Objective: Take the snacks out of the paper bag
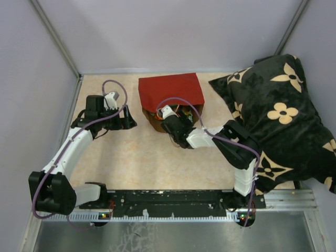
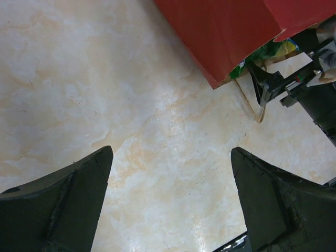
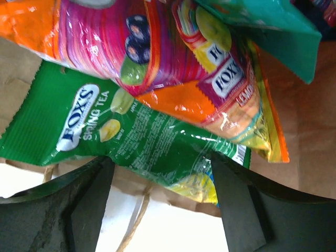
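Observation:
The paper bag (image 1: pixel 170 90) lies on its side at the back middle of the table, red outside, mouth toward me; its red side also shows in the left wrist view (image 2: pixel 226 31). Snack packets fill its mouth: a green packet (image 3: pixel 131 134), a purple and orange one (image 3: pixel 131 47) and a yellow and orange one (image 3: pixel 239 100). My right gripper (image 3: pixel 160 165) is open at the bag mouth, its jaws on either side of the green packet's lower edge. My left gripper (image 2: pixel 170 157) is open and empty over bare table, left of the bag.
A black pillow with cream flowers (image 1: pixel 278 113) fills the right side of the table beside the right arm. The bag's string handle (image 3: pixel 134 223) hangs below the packets. Grey walls close in the back and sides.

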Motion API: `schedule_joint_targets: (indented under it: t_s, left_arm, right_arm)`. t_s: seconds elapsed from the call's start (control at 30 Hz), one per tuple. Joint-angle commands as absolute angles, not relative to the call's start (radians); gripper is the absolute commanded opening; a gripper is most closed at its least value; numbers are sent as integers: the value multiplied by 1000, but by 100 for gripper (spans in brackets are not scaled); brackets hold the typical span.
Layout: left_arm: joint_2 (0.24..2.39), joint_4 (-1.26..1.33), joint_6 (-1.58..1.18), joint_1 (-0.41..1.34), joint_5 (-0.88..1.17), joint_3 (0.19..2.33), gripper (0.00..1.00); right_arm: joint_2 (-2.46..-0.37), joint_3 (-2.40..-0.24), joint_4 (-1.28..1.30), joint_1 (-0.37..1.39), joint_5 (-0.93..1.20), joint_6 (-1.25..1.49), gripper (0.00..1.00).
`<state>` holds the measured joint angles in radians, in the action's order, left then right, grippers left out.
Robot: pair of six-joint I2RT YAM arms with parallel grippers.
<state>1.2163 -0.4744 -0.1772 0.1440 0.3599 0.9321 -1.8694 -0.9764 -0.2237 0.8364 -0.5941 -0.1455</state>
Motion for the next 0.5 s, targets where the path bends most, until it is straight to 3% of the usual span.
schedule_joint_targets:
  t_s: [0.0, 0.17, 0.3, 0.33, 0.47]
  left_arm:
    - [1225, -480, -159, 140, 380, 948, 100]
    - [1228, -480, -159, 140, 379, 947, 100]
    - [1228, -480, -159, 140, 380, 947, 100]
    - [1229, -479, -160, 140, 381, 947, 100]
    - [1229, -480, -160, 140, 381, 947, 100]
  right_arm:
    - [-1917, -1047, -320, 831, -686, -255, 70]
    - [-1944, -1052, -350, 839, -713, -240, 44]
    - [-1919, -1029, -348, 847, -713, -201, 5]
    - [-1906, -1022, -344, 850, -714, -191, 0]
    - [-1823, -981, -287, 877, -701, -120, 0]
